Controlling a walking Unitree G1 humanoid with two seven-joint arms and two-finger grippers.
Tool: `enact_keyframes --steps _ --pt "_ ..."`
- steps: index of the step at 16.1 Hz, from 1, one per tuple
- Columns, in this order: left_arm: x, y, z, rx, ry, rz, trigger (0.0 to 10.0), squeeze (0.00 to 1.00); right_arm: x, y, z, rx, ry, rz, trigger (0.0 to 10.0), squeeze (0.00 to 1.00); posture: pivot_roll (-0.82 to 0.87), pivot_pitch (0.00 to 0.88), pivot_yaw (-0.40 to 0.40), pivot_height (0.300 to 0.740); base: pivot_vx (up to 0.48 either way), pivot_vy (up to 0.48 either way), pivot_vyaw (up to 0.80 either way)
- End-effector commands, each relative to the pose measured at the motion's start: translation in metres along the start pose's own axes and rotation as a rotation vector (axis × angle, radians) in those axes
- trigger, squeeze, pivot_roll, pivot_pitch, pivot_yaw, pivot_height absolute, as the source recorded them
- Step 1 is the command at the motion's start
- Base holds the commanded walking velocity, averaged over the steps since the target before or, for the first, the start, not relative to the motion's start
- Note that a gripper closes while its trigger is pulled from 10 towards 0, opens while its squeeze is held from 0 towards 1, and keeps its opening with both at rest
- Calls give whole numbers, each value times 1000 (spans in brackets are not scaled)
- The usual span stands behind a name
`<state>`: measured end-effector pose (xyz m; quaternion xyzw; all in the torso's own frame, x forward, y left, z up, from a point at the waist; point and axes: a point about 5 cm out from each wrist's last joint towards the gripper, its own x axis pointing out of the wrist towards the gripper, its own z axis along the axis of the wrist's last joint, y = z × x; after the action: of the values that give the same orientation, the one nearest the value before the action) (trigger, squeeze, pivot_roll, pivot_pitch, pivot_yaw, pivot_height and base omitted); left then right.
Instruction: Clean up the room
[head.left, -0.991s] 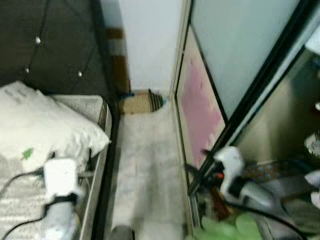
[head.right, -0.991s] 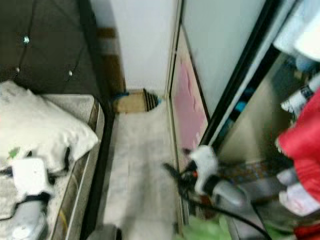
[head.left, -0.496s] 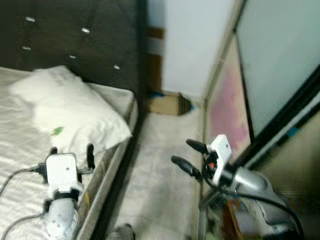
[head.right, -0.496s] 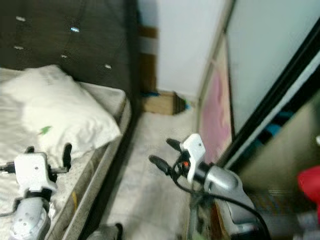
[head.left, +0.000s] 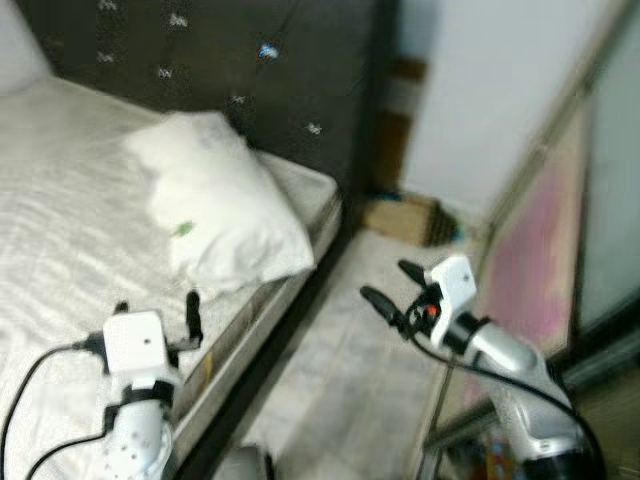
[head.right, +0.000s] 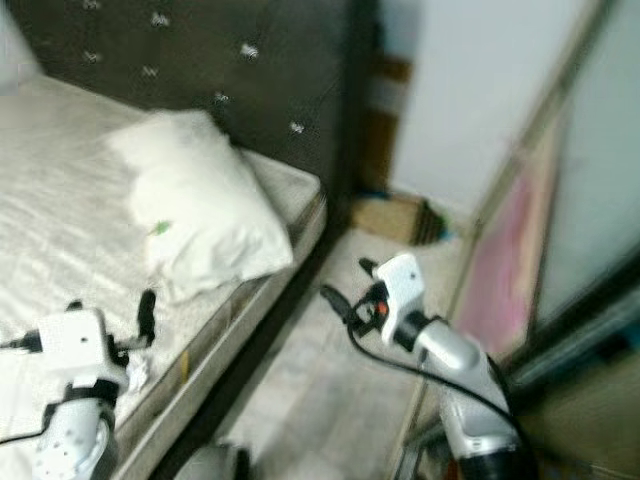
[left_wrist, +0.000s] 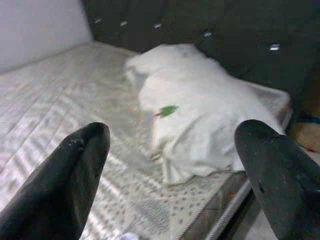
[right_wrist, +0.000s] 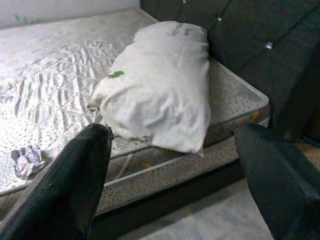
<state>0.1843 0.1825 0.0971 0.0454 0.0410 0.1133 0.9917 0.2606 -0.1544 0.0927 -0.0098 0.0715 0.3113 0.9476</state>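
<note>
Shift: camera has swung left, bed (head.left: 60, 230) now fills more of the frame
Pillow (head.left: 225, 200): upper centre, on bed
Left tool (head.left: 155, 308): lower left, released
Right tool (head.left: 393, 290): centre right, released, above floor (head.left: 350, 380)

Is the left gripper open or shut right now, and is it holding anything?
Open and empty. In the left wrist view the left gripper's black fingers stand far apart, with the white pillow visible between them.

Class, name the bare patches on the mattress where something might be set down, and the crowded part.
Free: the white quilted mattress left of the white pillow. Crowded: the near edge, with the open left tool and a small crumpled scrap.
</note>
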Motion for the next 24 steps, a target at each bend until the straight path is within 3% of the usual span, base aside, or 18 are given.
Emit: enact_keyframes --steps 1,8,12,14,24 --pt "0 6 -1 4 24 27 10000 0 5 2 5 -8 -24 -10 10000 0 44 73 -72 740 0 0 775" --pt "2 8 3 61 -20 31 10000 0 6 -14 8 2 -67 -297 10000 0 44 69 -70 740 0 0 727" --pt "3 7 5 2 -24 24 10000 0 7 -12 3 11 -58 -316 10000 0 45 64 -70 740 0 0 300" --pt "4 7 9 25 -61 16 10000 0 9 -12 3 6 -57 -318 10000 0 49 60 -70 740 0 0 706" --pt "5 5 9 21 -68 -22 10000 0 13 -12 2 4 -67 -302 10000 0 51 49 -69 740 0 0 0"
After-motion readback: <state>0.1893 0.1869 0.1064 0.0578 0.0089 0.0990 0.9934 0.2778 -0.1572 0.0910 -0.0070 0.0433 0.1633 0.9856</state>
